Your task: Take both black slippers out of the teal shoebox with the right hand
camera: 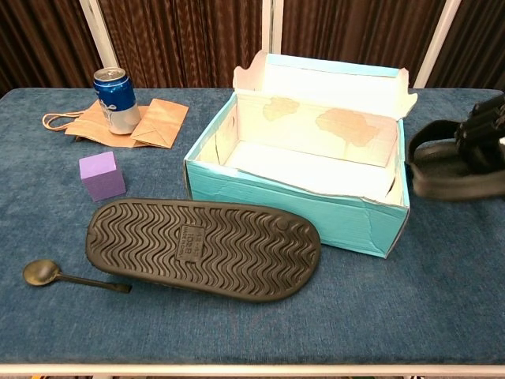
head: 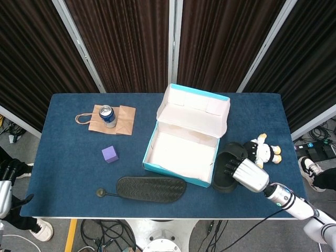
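Blue table (head: 68,157), dark curtains behind. Teal shoebox (head: 184,144) at centre, lid flipped back, inside showing only white lining. First black slipper (head: 151,188) sole-up on the table, just in front of the box. Second black slipper (head: 228,167) right of the box, outside it, low over or on the table, can't tell which. Right hand (head: 247,175) reaching in from lower right, palm down, fingers (camera: 483,126) clamped over that slipper. Plush toy (head: 262,150) just behind the hand. Left hand (head: 4,194) only partly visible at the frame's edge, state unclear. Paper bag (head: 116,118) with soda can (head: 108,116) on it, purple cube (head: 109,154), spoon (head: 105,193) to the left.
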Controlling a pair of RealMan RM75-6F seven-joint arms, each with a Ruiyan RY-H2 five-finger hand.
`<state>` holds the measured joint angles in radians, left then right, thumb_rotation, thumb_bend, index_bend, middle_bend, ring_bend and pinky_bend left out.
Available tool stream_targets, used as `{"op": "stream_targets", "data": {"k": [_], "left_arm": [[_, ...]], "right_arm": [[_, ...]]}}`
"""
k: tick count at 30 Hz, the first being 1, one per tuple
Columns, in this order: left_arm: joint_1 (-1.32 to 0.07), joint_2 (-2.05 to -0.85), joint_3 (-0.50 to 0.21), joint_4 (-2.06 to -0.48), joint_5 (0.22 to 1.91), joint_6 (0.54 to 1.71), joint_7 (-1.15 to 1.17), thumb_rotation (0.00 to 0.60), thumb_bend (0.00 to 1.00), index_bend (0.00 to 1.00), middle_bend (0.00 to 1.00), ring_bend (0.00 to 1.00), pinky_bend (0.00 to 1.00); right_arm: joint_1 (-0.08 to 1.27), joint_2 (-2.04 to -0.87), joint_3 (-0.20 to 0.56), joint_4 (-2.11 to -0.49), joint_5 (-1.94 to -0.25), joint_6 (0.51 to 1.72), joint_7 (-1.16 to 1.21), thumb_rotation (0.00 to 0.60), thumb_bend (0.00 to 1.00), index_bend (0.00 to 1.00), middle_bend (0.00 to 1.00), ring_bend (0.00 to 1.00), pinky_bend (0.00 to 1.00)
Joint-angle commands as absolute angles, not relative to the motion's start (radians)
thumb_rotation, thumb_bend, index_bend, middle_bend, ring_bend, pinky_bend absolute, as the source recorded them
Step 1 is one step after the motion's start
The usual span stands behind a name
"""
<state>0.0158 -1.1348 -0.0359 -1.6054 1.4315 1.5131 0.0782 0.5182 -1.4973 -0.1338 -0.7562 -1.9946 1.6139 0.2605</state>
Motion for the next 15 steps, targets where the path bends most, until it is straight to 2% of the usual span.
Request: {"op": "stream_targets", "data": {"k": [1, 2, 4, 5, 15], "left_arm": [[0.016, -1.136, -0.035, -1.602, 1.43, 1.513, 0.076, 0.6, 0.0, 0.16, 0.09, 0.01, 0.05], [0.016, -1.137, -0.036, -1.601, 1.429, 1.513, 0.074, 0.6, 0.0, 0.16, 0.09, 0.01, 0.05], [0.017, -1.139, -0.036, -1.598, 1.423, 1.509, 0.07, 0.6, 0.0, 0.16, 0.09, 0.01, 0.05], [0.017, -1.139, -0.036, -1.596, 1.423, 1.509, 0.068, 0.6, 0.0, 0.16, 0.09, 0.01, 0.05], [0.01, -1.149, -0.036, -1.581, 1.433, 1.507, 0.051, 0.6, 0.0, 0.16, 0.09, 0.01, 0.05]], "right_arm": [[0.515, -1.493, -0.157, -0.779, -1.981, 1.555, 0.259, 0.6, 0.15, 0.36, 0.31, 0.24, 0.38], [0.515, -1.485, -0.165, -0.798, -1.976, 1.531, 0.256, 0.6, 0.1, 0.19, 0.2, 0.12, 0.22], [0.514, -1.462, -0.177, -0.85, -1.965, 1.491, 0.242, 0.6, 0.04, 0.03, 0.06, 0.01, 0.05], [0.513, -1.45, -0.182, -0.878, -1.96, 1.477, 0.239, 0.6, 0.01, 0.0, 0.02, 0.0, 0.01], [0.507, -1.245, -0.204, -1.201, -1.854, 1.274, 0.059, 0.6, 0.0, 0.0, 0.0, 0.0, 0.0]]}}
